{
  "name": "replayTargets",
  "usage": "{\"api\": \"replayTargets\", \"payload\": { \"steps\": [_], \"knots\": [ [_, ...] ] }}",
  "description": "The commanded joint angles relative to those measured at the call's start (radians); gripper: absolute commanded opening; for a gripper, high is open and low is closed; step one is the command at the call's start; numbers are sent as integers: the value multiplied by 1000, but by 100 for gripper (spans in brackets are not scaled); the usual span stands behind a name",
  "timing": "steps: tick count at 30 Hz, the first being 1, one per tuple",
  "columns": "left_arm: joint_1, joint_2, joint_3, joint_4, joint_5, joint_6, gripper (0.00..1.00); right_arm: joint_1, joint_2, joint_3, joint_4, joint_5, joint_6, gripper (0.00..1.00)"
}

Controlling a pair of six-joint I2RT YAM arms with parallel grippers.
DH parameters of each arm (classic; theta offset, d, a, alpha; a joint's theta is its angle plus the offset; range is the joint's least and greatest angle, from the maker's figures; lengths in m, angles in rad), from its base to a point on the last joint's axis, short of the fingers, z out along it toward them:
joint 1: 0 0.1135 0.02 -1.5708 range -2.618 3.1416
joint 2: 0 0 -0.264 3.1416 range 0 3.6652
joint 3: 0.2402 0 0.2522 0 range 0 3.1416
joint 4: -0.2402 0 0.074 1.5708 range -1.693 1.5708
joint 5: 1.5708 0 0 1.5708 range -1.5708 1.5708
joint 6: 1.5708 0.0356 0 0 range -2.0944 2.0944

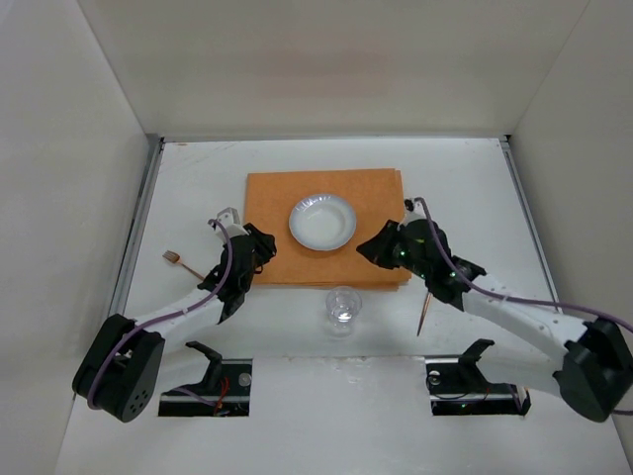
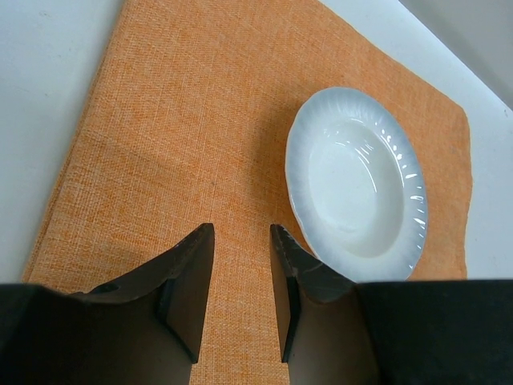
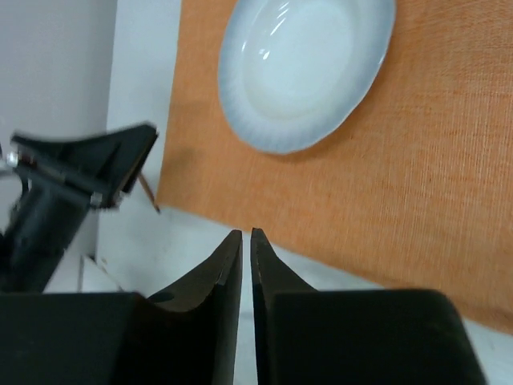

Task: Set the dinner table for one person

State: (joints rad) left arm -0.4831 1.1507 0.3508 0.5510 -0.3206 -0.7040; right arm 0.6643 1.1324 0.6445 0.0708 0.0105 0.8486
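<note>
The white dinner table [image 1: 198,178] carries an orange cloth mat [image 1: 277,203] with a white plate [image 1: 321,222] on it. A clear glass [image 1: 342,305] stands on the table just in front of the mat. My left gripper [image 1: 259,247] is open and empty over the mat's left part; the left wrist view shows its jaws [image 2: 240,228] apart above the cloth, with the plate [image 2: 357,184] to their right. My right gripper [image 1: 371,249] is shut and empty by the mat's front right part; in the right wrist view it [image 3: 245,233] hangs over bare table near the mat's edge [image 3: 337,216].
A thin brown utensil [image 1: 183,264] lies on the table left of my left arm. Another thin brown utensil [image 1: 424,310] lies partly under my right arm. Metal rails run along the table's left edge [image 1: 138,228] and right edge [image 1: 524,218]. White walls enclose the table.
</note>
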Motion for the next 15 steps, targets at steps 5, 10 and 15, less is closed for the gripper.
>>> {"api": "replayTargets", "payload": {
  "steps": [5,10,15],
  "knots": [
    [-5,-8,-3,56,-11,-3,32,212,-108,181,-540,115,-250,40],
    [-1,-3,-1,55,2,-9,32,344,-56,216,-643,151,-275,49],
    [4,-2,-1,53,2,-9,33,390,41,242,-620,201,-296,45]
  ]
}}
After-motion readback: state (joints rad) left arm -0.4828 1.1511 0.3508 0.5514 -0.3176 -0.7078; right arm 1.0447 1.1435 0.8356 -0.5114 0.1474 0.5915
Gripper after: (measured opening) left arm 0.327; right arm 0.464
